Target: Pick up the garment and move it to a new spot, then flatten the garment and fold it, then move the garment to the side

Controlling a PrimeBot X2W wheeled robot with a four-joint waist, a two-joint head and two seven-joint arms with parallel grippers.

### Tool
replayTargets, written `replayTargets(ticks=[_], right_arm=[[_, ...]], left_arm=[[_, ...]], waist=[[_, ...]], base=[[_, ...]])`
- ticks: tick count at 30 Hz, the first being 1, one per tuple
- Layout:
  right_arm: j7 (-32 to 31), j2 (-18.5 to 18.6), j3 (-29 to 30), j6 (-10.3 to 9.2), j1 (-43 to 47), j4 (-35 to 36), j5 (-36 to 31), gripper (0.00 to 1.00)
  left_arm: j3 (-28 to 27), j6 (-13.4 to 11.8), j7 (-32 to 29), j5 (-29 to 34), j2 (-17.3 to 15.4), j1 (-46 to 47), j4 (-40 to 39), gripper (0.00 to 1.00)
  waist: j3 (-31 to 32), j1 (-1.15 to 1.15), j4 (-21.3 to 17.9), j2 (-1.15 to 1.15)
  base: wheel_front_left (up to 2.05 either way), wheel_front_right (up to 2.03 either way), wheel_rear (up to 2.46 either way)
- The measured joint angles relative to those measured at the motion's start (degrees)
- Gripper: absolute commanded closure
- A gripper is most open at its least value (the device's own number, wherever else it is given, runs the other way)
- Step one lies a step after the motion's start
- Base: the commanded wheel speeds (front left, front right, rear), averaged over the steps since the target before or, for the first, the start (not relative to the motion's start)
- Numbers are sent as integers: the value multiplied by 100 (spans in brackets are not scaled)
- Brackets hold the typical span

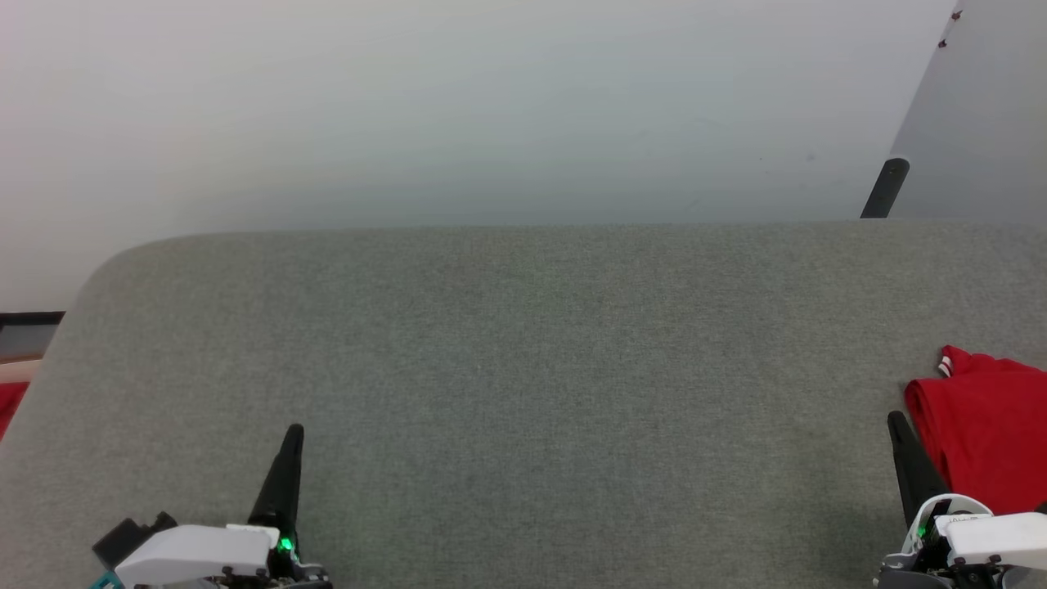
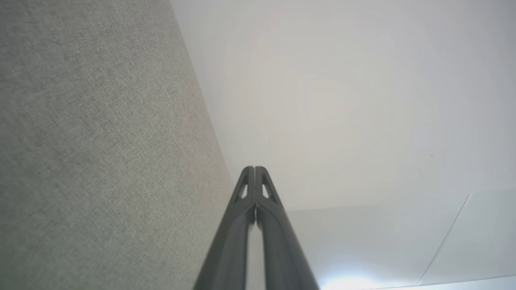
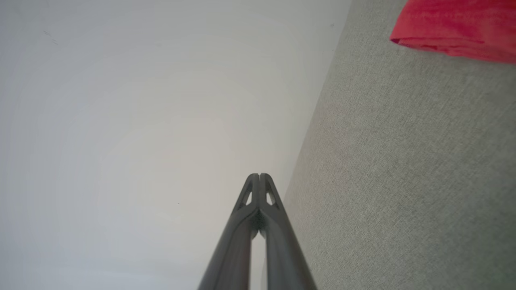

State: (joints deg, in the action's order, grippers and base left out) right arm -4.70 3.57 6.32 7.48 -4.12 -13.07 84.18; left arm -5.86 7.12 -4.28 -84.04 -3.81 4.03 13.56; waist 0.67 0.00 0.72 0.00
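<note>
My left gripper sits at 7 o'clock in the head view, its two dark fingers pressed together with nothing between them. The left wrist view shows the same left gripper tip to tip. My right gripper is at 5 o'clock, likewise closed and empty, and the right wrist view confirms it.

Just beside the right fingers, toward 1 o'clock from them, lies the garment. It is a red heap at the right-hand end of the grey surface, with a bit of red-white stripe trim showing at its far corner. Part of it runs past the picture's edge, so I cannot see its full outline. In the right wrist view the garment shows a smooth doubled-over edge, which I read as already folded and set aside.

The risk I see is the right finger. I cannot tell whether it touches the cloth, and any swing toward 3 o'clock could catch that edge and drag the fold open, or nudge the garment off the surface. At 9 o'clock, beyond the surface's edge, a plain red cloth could be mistaken for it.
</note>
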Motion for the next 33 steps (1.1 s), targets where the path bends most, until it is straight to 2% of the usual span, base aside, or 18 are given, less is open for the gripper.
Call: replayTargets(ticks=[22, 33], right_arm=[[-188, -59, 19, 0, -162, -101, 787, 100], [-188, -64, 21, 0, -208, -103, 810, 100]], left_arm=[[-63, 21, -227, -821, 92, 195, 48, 100], [-65, 21, -229, -827, 98, 200, 51, 100]], waist=[[-84, 0, -71, 0], [-85, 0, -72, 0]], base=[[0, 0, 0], [0, 0, 0]])
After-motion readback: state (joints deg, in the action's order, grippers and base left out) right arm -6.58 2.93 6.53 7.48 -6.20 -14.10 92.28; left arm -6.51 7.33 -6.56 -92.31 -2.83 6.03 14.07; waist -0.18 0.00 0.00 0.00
